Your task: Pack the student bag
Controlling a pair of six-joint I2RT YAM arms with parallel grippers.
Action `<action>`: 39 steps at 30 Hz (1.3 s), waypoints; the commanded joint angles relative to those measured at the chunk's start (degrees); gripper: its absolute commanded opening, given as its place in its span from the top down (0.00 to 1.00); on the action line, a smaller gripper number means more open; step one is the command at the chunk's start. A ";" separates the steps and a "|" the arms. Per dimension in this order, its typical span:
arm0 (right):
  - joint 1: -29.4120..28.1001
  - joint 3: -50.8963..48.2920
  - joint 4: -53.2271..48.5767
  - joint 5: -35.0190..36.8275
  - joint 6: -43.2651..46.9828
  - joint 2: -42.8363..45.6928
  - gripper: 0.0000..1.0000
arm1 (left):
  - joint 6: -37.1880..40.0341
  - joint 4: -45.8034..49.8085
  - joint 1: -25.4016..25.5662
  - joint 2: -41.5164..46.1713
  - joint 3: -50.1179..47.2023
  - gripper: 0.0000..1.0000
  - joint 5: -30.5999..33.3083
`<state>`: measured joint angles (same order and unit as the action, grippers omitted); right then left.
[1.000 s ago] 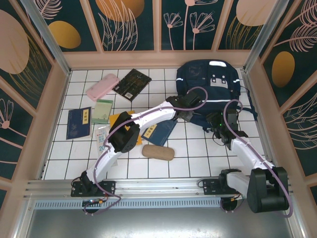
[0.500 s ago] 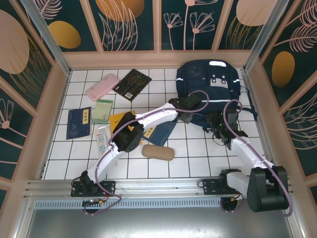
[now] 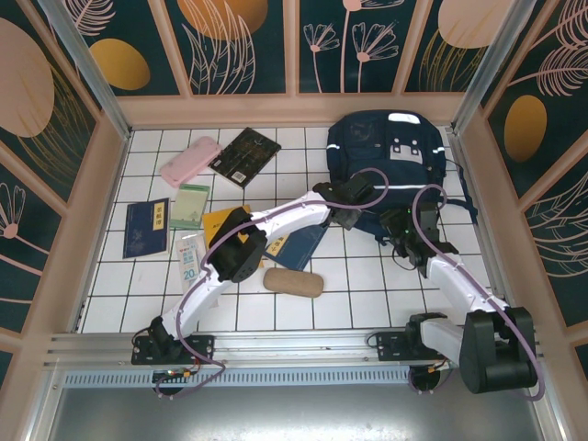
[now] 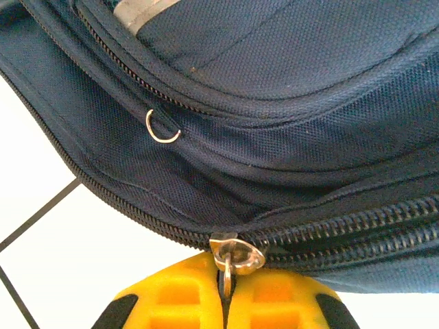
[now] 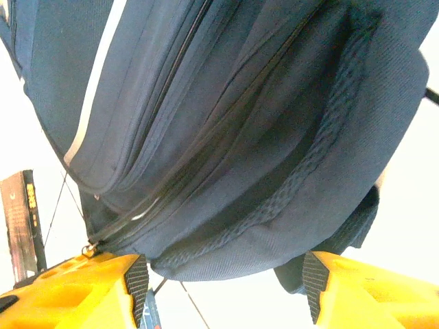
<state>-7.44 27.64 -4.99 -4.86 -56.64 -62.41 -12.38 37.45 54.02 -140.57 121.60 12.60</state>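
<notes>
The bag (image 3: 393,152) lies at the desk's (image 3: 358,303) far right, and the left hand (image 4: 225,293), pressed together on its thin zipper pull (image 4: 236,255), may slip off or drag the bag, since the right hand (image 5: 223,281) stands spread at its edge, gripping nothing.

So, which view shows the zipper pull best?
Left wrist: the zipper pull close up, pinched by the shut left pincer. Top external gives the whole student bag, pull too small; right wrist, the bag's side.
</notes>
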 commanded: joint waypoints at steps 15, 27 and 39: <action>-2.44 -3.67 22.08 -9.56 -14.90 -9.47 0.33 | 2.44 -4.85 0.00 12.15 -11.14 1.00 -16.56; 1.59 -0.83 7.47 -1.61 -9.39 -8.89 1.00 | -0.31 -1.48 -5.35 10.42 -9.19 1.00 -9.87; 7.11 -5.97 1.90 -1.64 -5.99 -1.33 1.00 | -2.50 4.18 -17.58 -1.39 9.68 1.00 -2.09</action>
<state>-3.27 24.29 4.38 -13.19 -65.04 -64.75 -12.40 38.54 42.89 -139.96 125.78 0.23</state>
